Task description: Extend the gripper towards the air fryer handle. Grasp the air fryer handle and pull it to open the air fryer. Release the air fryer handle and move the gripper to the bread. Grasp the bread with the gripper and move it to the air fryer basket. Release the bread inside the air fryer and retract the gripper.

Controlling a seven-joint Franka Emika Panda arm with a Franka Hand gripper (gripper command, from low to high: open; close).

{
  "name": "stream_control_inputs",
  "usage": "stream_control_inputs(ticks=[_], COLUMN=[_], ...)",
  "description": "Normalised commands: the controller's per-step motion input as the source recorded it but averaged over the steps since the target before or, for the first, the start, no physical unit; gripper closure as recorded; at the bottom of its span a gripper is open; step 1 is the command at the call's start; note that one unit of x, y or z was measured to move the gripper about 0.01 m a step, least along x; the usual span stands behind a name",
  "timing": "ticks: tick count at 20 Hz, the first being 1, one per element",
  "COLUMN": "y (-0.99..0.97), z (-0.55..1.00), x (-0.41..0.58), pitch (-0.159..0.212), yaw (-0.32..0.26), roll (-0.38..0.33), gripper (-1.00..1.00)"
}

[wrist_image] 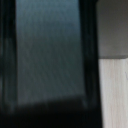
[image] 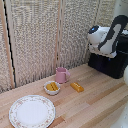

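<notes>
The black air fryer point(image: 109, 65) stands on the wooden table at the exterior view's right. The white end of my arm point(image: 100, 39) hangs just in front of the fryer. My gripper's fingers merge with the black body there, so I cannot tell whether they are open or shut. The wrist view is a blurred close-up of a glossy black surface point(wrist_image: 47, 55) with a strip of table point(wrist_image: 115, 92) beside it. I cannot make out the handle or the basket. The golden-brown bread stick point(image: 77, 87) lies on the table, well away from my gripper.
A pink mug point(image: 61, 75) stands behind the bread. A small white bowl with yellow chunks point(image: 52, 88) sits beside it. A patterned plate point(image: 32, 111) lies near the front. Woven screens point(image: 40, 35) close off the back.
</notes>
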Motion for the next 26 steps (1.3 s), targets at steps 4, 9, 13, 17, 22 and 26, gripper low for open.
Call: stream_control_inputs(ticks=[4,9,13,17,22,26], y=[-0.03,0.01,0.13,0.15,0.33,0.42], z=[0.0,-0.01,0.11,0.36,0.29,0.47], x=[0.158,0.0,0.015,0.003,0.0,-0.081], pitch=[0.0,0.0,0.077,0.178,0.121,-0.022], yaw=[0.0,-0.006,-0.135,-0.106,-0.102,-0.158], roll=[0.0,0.0,0.029,0.151,0.223,0.199], gripper=[1.0,1.0,1.0,1.0,1.0,1.0])
